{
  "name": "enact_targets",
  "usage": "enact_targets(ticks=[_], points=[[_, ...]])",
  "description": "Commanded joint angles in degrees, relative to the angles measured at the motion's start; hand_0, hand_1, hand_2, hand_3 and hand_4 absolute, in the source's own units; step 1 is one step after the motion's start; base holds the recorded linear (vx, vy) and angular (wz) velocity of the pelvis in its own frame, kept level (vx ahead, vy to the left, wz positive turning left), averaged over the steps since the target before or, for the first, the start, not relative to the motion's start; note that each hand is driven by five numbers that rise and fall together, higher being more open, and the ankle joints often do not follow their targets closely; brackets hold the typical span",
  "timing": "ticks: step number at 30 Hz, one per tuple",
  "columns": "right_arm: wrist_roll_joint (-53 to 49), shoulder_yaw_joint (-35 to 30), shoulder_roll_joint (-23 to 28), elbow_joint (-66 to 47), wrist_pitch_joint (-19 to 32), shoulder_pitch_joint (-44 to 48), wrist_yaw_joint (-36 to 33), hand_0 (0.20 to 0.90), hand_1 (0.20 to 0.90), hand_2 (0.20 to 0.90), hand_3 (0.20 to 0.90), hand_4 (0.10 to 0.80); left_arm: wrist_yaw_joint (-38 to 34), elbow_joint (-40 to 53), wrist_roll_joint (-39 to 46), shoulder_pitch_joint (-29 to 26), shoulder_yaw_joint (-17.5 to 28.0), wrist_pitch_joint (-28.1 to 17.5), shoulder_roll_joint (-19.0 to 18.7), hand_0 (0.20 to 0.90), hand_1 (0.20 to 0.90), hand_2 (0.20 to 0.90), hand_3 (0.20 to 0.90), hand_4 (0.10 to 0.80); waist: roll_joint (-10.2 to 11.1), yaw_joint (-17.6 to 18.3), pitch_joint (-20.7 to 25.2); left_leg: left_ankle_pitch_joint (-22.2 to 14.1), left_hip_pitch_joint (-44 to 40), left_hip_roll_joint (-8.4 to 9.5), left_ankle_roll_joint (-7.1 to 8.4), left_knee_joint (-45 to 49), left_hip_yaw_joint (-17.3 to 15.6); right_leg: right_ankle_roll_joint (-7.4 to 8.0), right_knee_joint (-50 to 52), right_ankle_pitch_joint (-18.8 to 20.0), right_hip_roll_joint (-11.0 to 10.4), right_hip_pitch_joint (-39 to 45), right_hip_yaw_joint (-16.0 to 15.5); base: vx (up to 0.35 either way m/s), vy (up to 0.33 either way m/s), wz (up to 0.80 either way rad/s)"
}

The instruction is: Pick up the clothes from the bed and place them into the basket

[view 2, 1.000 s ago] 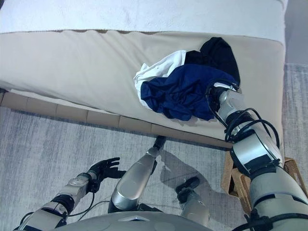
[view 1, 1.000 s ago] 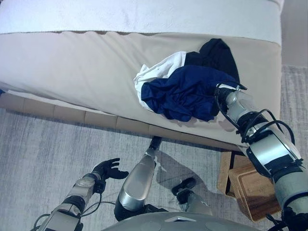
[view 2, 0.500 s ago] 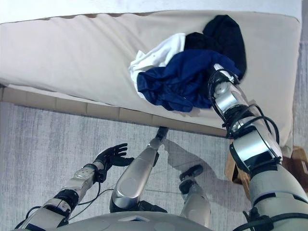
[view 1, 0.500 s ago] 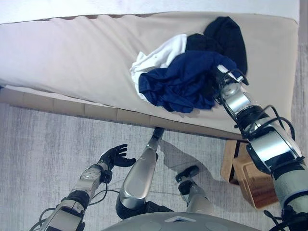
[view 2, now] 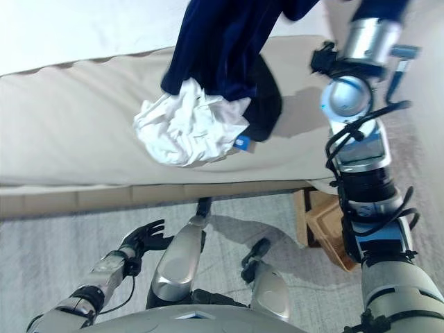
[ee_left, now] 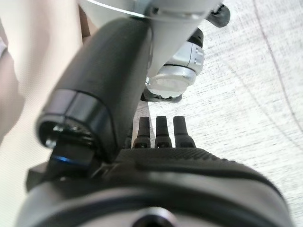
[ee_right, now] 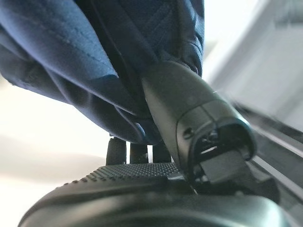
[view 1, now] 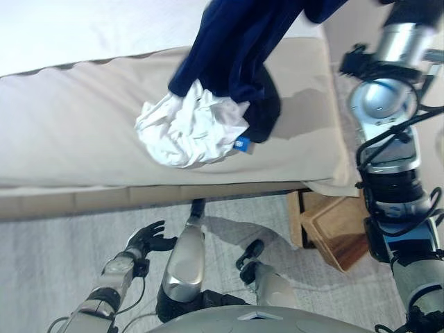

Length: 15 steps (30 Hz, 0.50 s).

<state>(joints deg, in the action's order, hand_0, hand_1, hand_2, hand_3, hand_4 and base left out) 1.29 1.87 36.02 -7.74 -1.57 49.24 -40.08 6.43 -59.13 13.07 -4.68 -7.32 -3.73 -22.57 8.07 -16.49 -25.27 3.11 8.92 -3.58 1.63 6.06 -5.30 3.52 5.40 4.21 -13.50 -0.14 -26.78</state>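
Note:
My right hand (ee_right: 142, 189) is shut on a navy garment (ee_right: 71, 61), with the thumb (ee_right: 189, 104) pressed against the cloth. It holds the garment raised high, so the navy garment (view 1: 239, 41) hangs down over the beige bed (view 1: 69, 139). Under it, a crumpled white garment (view 1: 187, 128) lies on the bed. A black garment (view 1: 267, 104) lies beside the white one, partly behind the navy cloth. The wicker basket (view 1: 333, 232) stands on the floor by the bed's near right corner, below my right arm. My left hand (view 1: 146, 239) hangs low over the floor, open and empty.
The bed's wooden base (view 1: 83, 201) runs along its near edge. A white cover (view 1: 83, 28) lies on the far part of the bed. Grey carpet (view 1: 41, 277) lies in front of the bed.
My right hand has lifted the navy garment off the pile and high above the bed. The white garment is now uncovered. The camera has shifted. My left hand stays low.

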Motion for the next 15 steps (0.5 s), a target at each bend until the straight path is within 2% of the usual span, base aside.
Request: enact_targets(ticks=[1,6,9,12,15], points=[[1.31,-0.82,8.53,-1.73,-0.3,0.93,-6.02,0.3,0.3,0.3,0.2,0.1,0.0,-3.49,-5.65,5.02,-5.28,0.94,2.12,0.9,0.9,0.9,0.9,0.8,-3.69,1.2,15.72,-4.91,-9.02,2.58,-3.13,-10.23,1.33,5.38,5.71,-2.16,-1.89,2.34,-0.63,0.005,-0.149,-0.48],[-2.41,-1.66,18.11,1.63,-4.71,3.75,-10.82,0.3,0.3,0.3,0.2,0.1,0.26,-4.22,-6.41,4.6,-4.12,4.25,0.59,0.9,0.9,0.9,0.9,0.8,-2.82,4.47,20.03,-5.75,-12.1,1.75,-2.66,-10.3,-2.66,5.5,2.67,-3.32,0.45,4.54,0.76,0.001,-0.164,-0.38],[-2.42,-1.73,23.28,5.0,-8.98,4.7,-10.02,0.3,0.3,0.3,0.2,0.1,1.34,-3.99,-7.22,4.29,-3.56,5.59,0.09,0.9,0.9,0.9,0.9,0.8,-2.28,6.04,21.88,-6.11,-13.27,1.32,-2.13,-10.44,-4.71,5.74,0.85,-3.45,1.77,5.24,1.34,-0.037,-0.201,-0.34],[-6.54,-1.85,28.03,10.4,-13.09,4.05,-2.63,0.3,0.3,0.3,0.2,0.1,2.64,-3.79,-8.44,3.97,-3.24,7.01,-0.08,0.9,0.9,0.9,0.9,0.8,-1.98,7.78,23.16,-6.46,-14.27,0.86,-1.69,-10.5,-6.45,5.73,0.19,-3.59,2.79,5.17,2.39,-0.06,-0.189,-0.28],[-10.92,-2.81,29.74,14.59,-13.82,-1.06,8.52,0.3,0.3,0.3,0.2,0.1,3.6,-4.47,-9.25,3.71,-3.3,7.25,0.21,0.9,0.9,0.9,0.9,0.8,-2.08,9.93,23.52,-6.39,-14.93,0.13,-1.19,-10.66,-7.74,5.15,-0.59,-4.56,4.09,4.91,4.06,-0.097,-0.205,-0.25]])
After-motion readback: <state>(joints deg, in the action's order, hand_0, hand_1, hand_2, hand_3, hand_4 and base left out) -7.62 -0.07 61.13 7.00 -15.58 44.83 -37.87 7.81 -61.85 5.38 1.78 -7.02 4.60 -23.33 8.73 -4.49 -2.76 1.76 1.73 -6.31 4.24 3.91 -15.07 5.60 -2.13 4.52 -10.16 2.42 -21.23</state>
